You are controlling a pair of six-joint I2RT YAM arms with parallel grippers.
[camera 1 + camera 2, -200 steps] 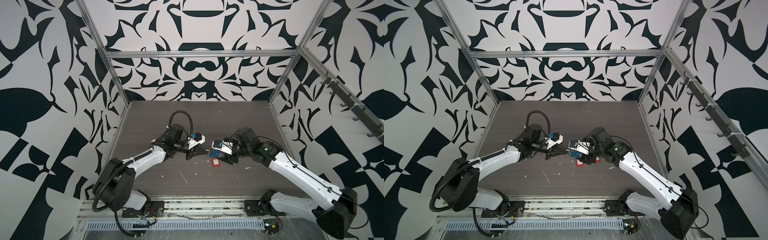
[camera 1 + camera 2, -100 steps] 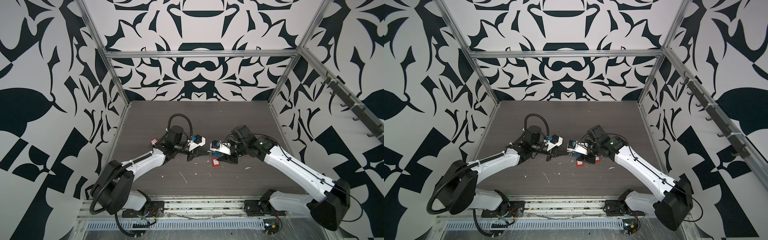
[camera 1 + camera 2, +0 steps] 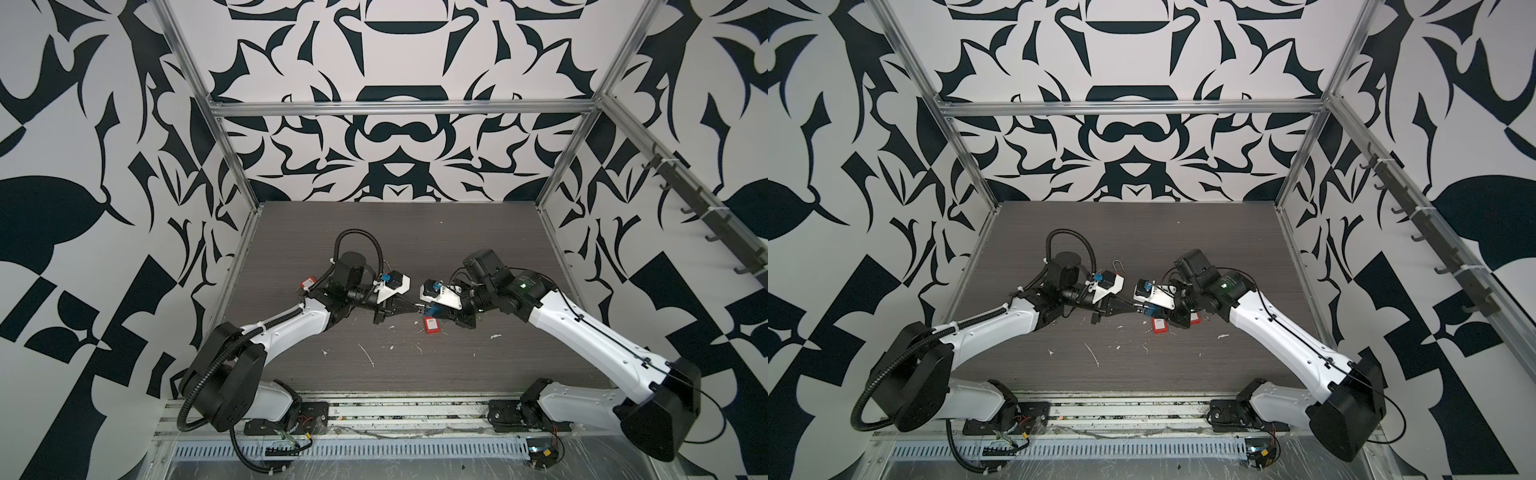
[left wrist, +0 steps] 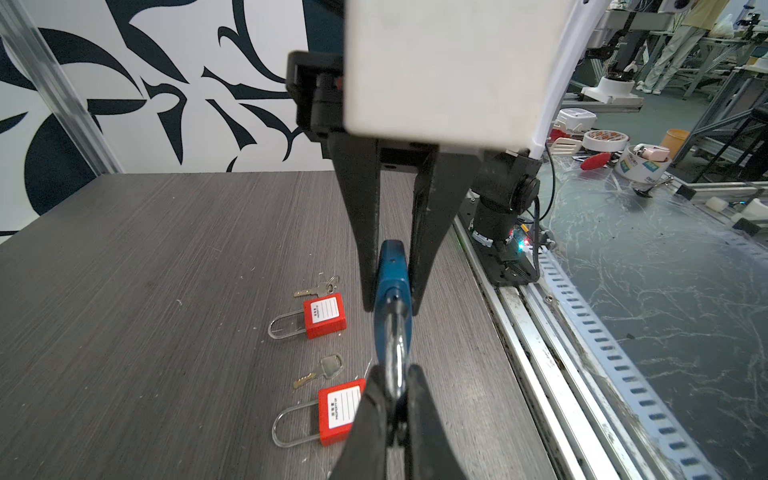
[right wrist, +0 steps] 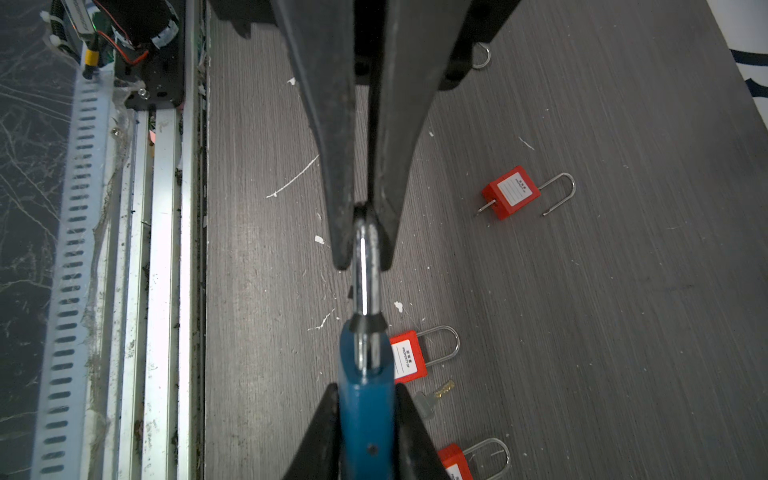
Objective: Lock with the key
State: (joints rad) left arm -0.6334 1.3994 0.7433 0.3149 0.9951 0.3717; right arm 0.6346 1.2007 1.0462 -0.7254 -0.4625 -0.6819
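Steel caught tight: the left gripper (image 4: pixel 395 374) is pinched together on the shackle (image 4: pixel 394 349) of a blue padlock (image 4: pixel 390 282), which is held up off the table (image 3: pixel 415 232) between the two arms. The right gripper (image 5: pixel 365 390) meets it head-on, with a finger pressed against each flat side of the blue body. The lock bridges the two grippers, its shackle pointing toward the left arm.

Just below and beside it a red padlock (image 4: pixel 338 409) lies flat. A loose key (image 4: pixel 322 370) lies near its body, not touching it. A little further along is a second red padlock (image 4: pixel 325 316) with keys on a ring (image 4: pixel 318 289) close by. Well apart, a third red padlock (image 5: pixel 511 192) lies with its shackle sprung open. Something thin and metallic sticks out of its base, but I cannot tell what. White scraps (image 3: pixel 368 353) dot the dark wood-grain surface.
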